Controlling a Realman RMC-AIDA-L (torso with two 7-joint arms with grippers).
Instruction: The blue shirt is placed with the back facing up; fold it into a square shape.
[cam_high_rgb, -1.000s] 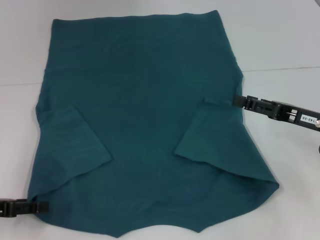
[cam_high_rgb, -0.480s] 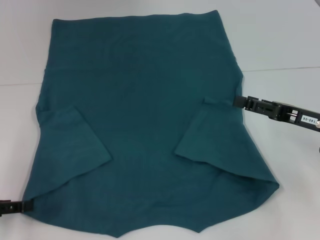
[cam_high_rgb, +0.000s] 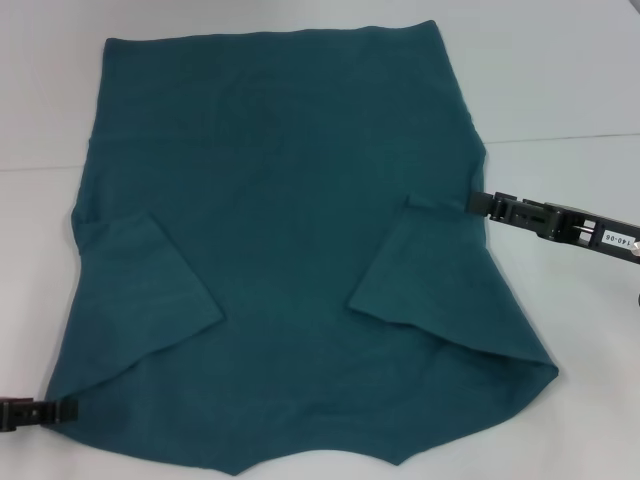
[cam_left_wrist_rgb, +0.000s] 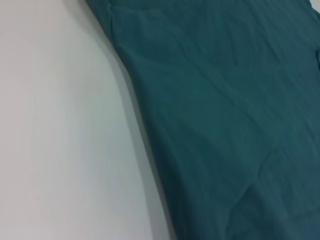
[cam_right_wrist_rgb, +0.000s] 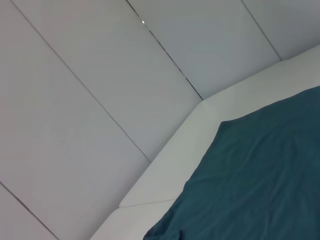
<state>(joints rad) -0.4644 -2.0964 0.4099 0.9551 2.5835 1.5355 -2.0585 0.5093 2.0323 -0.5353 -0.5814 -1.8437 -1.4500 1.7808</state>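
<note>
Blue shirt edge on the tabletop, seen from your left wrist.

You see the blue shirt (cam_left_wrist_rgb: 230, 115) lying flat across much of the view, plain side up, with soft creases running through the fabric. Its edge runs diagonally, and bare pale tabletop (cam_left_wrist_rgb: 60, 130) lies beside it.

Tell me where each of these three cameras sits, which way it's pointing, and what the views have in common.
Head view: on the robot's head, looking forward and down at the blue shirt on the table; left gripper and right gripper at its edges.
Left wrist view: on the left arm, looking across the shirt's edge; no robot parts show.
Right wrist view: on the right arm, facing the shirt, table rim and wall panels; no robot parts show.
Shared: the shirt on the table.
</note>
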